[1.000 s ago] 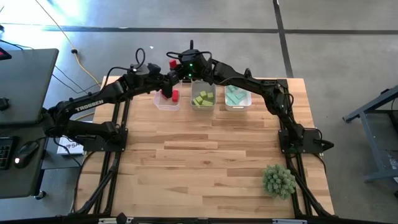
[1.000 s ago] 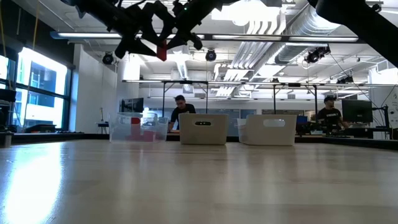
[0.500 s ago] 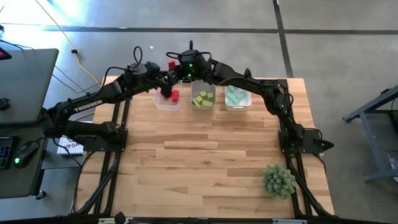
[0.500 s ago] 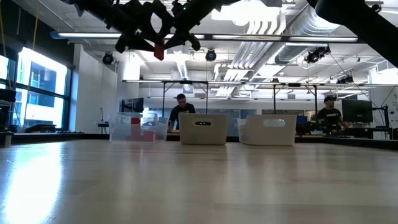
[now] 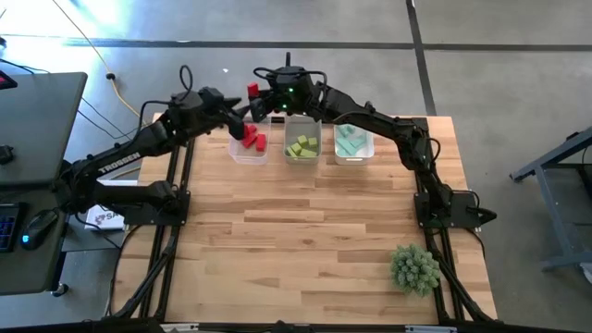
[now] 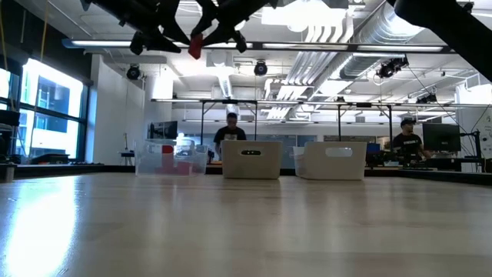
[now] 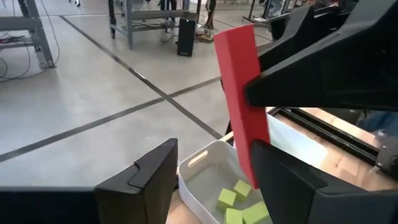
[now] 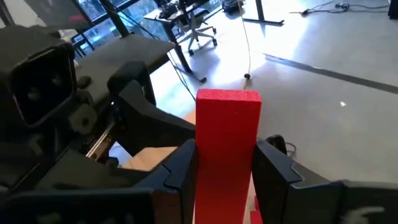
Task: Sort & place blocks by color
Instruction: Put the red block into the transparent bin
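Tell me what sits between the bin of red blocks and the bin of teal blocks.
The bin of yellow-green blocks stands between the red one and the teal one, plain in the high view.

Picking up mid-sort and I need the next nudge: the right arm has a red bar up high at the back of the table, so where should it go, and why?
Probably carry it toward the left bin and lower it. The right gripper is shut on the red bar, held behind the bins; that bin holds the other red blocks. The left gripper is open close by.
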You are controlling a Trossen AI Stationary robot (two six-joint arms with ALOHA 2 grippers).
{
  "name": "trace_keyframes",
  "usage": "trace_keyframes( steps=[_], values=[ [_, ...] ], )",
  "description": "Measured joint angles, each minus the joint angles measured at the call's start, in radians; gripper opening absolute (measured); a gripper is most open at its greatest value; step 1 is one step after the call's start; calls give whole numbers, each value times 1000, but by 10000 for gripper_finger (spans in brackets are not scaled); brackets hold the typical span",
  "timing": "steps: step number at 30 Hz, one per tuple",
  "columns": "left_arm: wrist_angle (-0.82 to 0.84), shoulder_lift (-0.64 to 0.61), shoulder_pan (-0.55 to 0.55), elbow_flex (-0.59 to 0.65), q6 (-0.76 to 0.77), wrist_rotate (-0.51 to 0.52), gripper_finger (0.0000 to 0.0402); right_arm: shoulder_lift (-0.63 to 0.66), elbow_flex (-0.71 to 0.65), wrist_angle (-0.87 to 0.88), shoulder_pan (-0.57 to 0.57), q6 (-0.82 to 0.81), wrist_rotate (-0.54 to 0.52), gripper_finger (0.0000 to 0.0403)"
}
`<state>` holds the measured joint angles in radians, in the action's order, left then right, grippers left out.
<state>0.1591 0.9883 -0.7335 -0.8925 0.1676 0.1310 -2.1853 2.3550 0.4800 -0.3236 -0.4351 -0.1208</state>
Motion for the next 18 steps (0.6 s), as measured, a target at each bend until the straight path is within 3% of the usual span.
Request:
trace_keyframes(
  steps=[18],
  values=[
    [1, 0, -3, 0, 118, -77, 196, 0, 0, -36, 10, -3, -44, 98]
  ],
)
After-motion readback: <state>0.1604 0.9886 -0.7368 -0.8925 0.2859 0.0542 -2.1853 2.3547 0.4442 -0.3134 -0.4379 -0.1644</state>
